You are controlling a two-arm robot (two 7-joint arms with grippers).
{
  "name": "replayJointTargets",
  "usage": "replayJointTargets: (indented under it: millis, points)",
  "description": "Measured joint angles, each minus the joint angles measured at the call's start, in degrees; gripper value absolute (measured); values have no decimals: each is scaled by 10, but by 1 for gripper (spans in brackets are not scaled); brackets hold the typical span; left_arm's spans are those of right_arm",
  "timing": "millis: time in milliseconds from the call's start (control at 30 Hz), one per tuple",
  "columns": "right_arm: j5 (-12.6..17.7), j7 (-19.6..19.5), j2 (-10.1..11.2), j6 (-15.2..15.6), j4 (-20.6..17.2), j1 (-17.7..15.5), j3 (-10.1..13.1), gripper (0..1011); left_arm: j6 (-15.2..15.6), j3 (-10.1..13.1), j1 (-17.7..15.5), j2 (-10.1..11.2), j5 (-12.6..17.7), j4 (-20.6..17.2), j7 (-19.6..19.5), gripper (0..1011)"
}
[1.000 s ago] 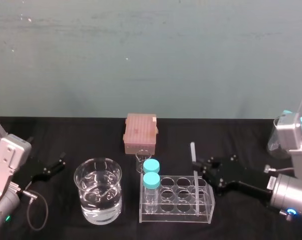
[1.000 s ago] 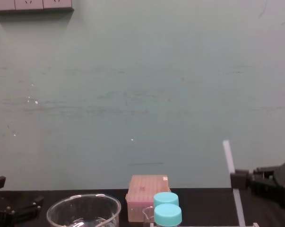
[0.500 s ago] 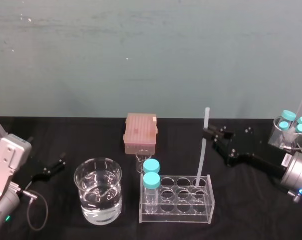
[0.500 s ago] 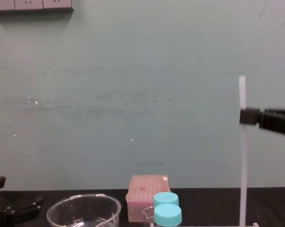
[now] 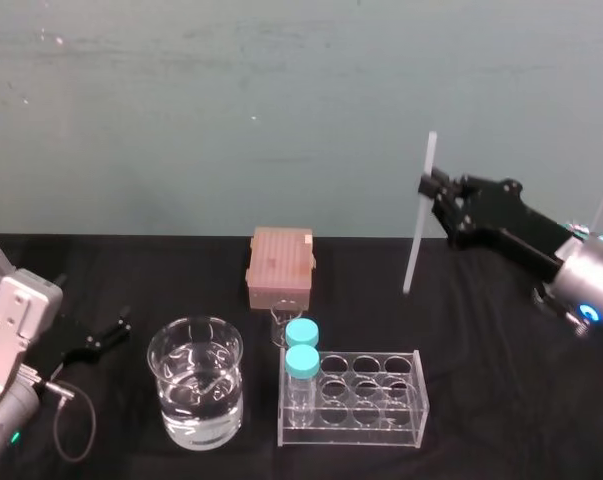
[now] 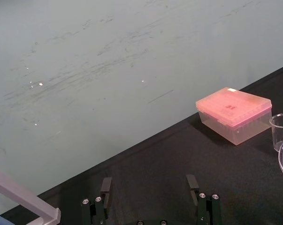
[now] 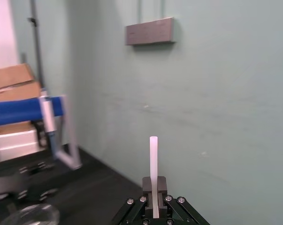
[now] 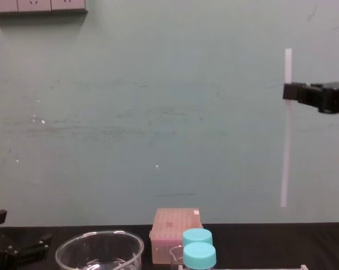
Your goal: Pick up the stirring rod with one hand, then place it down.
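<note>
The right tool grips the stirring rod upright.

This is a laboratory bench. A black tabletop against a pale green wall carries a glass beaker of clear liquid, a clear tube rack, teal-capped vials and a pink box.

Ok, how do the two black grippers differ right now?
The right gripper hangs well above the black table; the left gripper sits low over it. The right gripper is shut on the thin translucent-white stirring rod; the left gripper is open and empty. Both are black.
</note>
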Motion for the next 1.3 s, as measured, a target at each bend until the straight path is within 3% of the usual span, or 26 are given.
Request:
replayJointTargets:
  millis: [267,500,867,1300]
  points:
    - [-54,-41,-60,-1,76,65,-17,64,0,0,0,0,0,0,0,1005]
    - [-81,-63,-95,-5,127,93,-21,62,0,0,0,0,0,0,0,1005]
    - [-102,-75,-119,-9,153,94,-14,62,0,0,0,0,0,0,0,1005]
    - [-106,-74,-120,-8,152,90,-8,62,0,0,0,0,0,0,0,1005]
